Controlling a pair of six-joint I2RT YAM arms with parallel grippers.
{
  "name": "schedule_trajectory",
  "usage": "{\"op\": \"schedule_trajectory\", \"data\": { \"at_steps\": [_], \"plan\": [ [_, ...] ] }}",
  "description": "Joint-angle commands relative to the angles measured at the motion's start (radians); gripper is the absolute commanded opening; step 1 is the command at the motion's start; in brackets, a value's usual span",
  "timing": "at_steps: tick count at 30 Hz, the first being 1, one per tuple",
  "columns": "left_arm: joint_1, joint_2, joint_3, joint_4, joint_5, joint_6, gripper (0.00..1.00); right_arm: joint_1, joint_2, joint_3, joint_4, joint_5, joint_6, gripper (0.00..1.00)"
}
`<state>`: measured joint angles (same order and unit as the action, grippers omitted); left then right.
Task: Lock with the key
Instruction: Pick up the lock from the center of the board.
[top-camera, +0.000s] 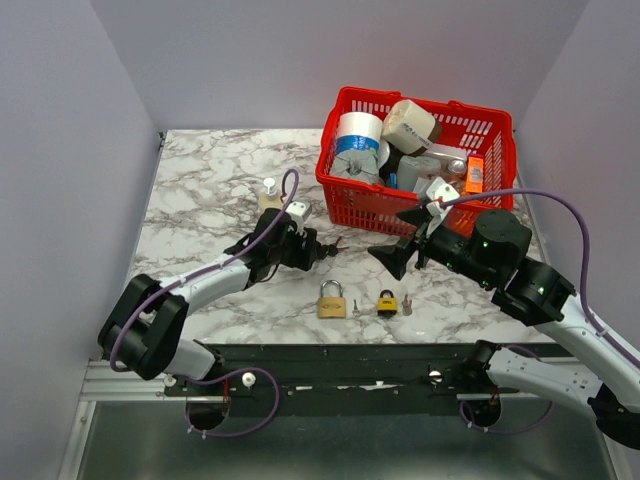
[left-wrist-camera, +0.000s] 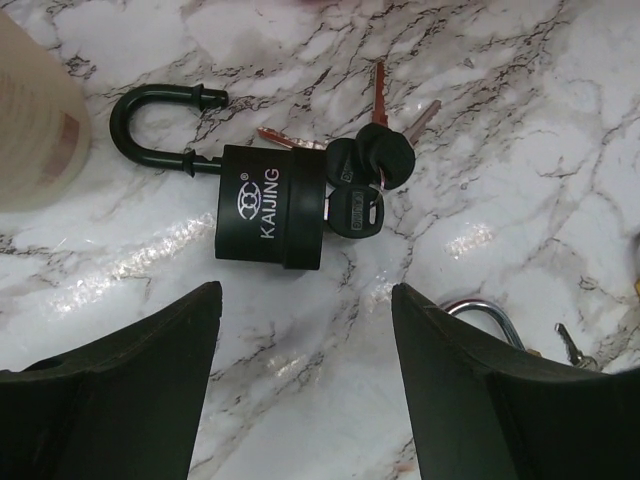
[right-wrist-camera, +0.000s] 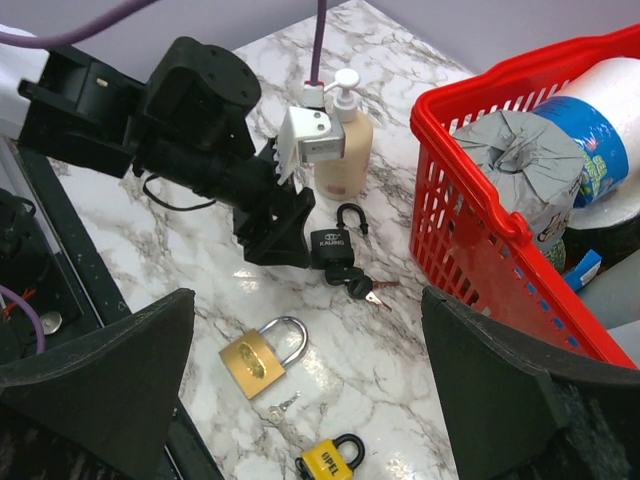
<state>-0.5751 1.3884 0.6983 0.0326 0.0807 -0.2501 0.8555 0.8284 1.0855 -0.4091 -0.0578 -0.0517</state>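
A black padlock (left-wrist-camera: 268, 215) lies flat on the marble, its shackle (left-wrist-camera: 140, 115) swung out of the body. A black-headed key (left-wrist-camera: 352, 212) sits in its keyhole, with other keys (left-wrist-camera: 380, 155) on the same ring beside it. My left gripper (left-wrist-camera: 305, 340) hovers just short of the lock's body, open, with only bare marble between its fingers. From the right wrist view the same padlock (right-wrist-camera: 332, 243) lies at the tip of the left gripper (right-wrist-camera: 280, 235). My right gripper (right-wrist-camera: 307, 310) hangs open above the table, holding nothing; from above it (top-camera: 405, 248) is right of the lock.
A brass padlock (top-camera: 332, 300) with a small key (right-wrist-camera: 283, 405) and a yellow padlock (top-camera: 387, 303) lie near the front edge. A red basket (top-camera: 345, 185) of tape rolls and boxes stands back right. A soap bottle (top-camera: 270, 195) stands behind the left gripper (top-camera: 322, 250).
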Motion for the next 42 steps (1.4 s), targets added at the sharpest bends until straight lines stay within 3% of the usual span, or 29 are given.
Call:
{"op": "schedule_trajectory", "data": {
  "at_steps": [1,24,31,37,42],
  "plan": [
    [0.004,0.078,-0.017,0.136,-0.038,0.011,0.77,-0.004,0.008,0.011,-0.028,-0.017,0.012,1.0],
    [0.003,0.284,0.04,0.19,-0.118,0.074,0.7,-0.007,0.003,0.008,-0.033,-0.014,0.023,1.0],
    [0.004,0.252,0.032,0.187,-0.096,0.072,0.49,-0.007,-0.003,0.005,-0.034,-0.01,0.019,1.0],
    [0.004,0.055,-0.016,0.15,-0.05,0.009,0.32,-0.007,-0.012,-0.013,-0.034,-0.002,0.045,1.0],
    [-0.015,-0.133,-0.019,0.024,-0.024,-0.006,0.17,-0.007,-0.011,-0.016,-0.025,-0.005,0.05,1.0]
  ]
}}
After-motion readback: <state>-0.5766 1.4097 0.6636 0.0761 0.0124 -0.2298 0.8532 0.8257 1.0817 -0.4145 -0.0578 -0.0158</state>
